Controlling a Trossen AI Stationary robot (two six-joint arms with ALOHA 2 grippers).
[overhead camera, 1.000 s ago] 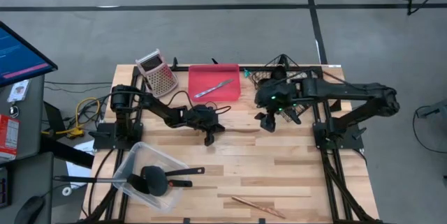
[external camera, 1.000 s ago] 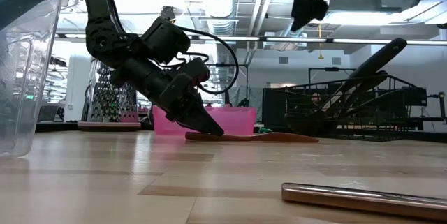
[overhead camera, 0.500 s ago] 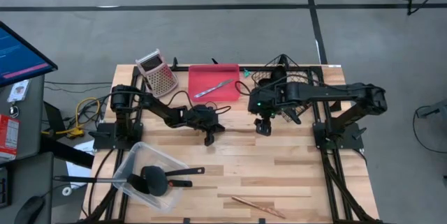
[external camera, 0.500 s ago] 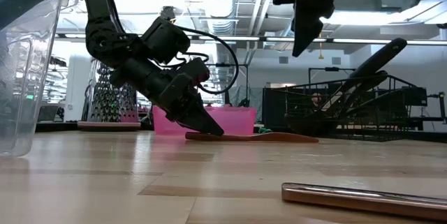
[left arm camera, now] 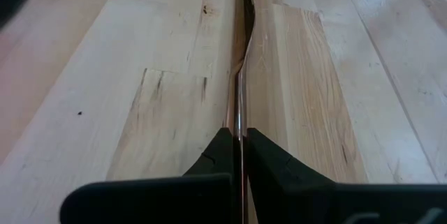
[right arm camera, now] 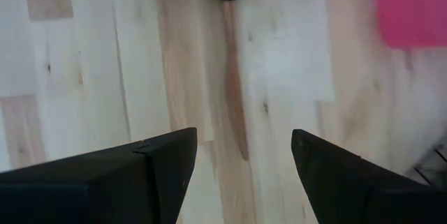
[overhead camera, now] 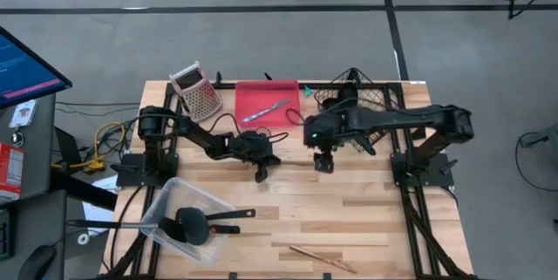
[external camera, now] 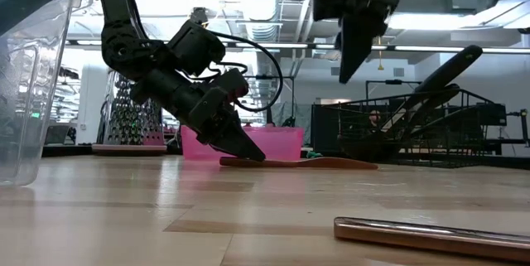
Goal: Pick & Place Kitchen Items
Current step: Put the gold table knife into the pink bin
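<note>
A thin copper-coloured utensil (overhead camera: 296,163) lies on the table's middle; it also shows in the low view (external camera: 315,163). My left gripper (overhead camera: 261,168) is shut on the utensil's left end, low at the table. My right gripper (overhead camera: 323,161) is open and empty, high above the utensil's right end (right arm camera: 234,98), pointing down. A second copper piece (overhead camera: 316,256) lies near the front edge. A silver piece (overhead camera: 266,111) lies on the pink tray (overhead camera: 248,97). Black utensils sit in the clear tub (overhead camera: 166,200) and the wire basket (overhead camera: 370,97). My left gripper pinches the copper utensil's left end (left arm camera: 239,112) between its two fingers. The fingers slant down from the table's left and lie along the utensil. The utensil lies on the table, stretching away toward the right.
A metal box grater (overhead camera: 195,91) with a pink top stands at the back left beside the pink tray. The wire basket stands at the back right, close behind my right arm. Bare wood lies between the tub and the front copper piece.
My right gripper has gone toward the table's left and down, and now stands over the copper utensil's right end, still open. The utensil has not moved.
</note>
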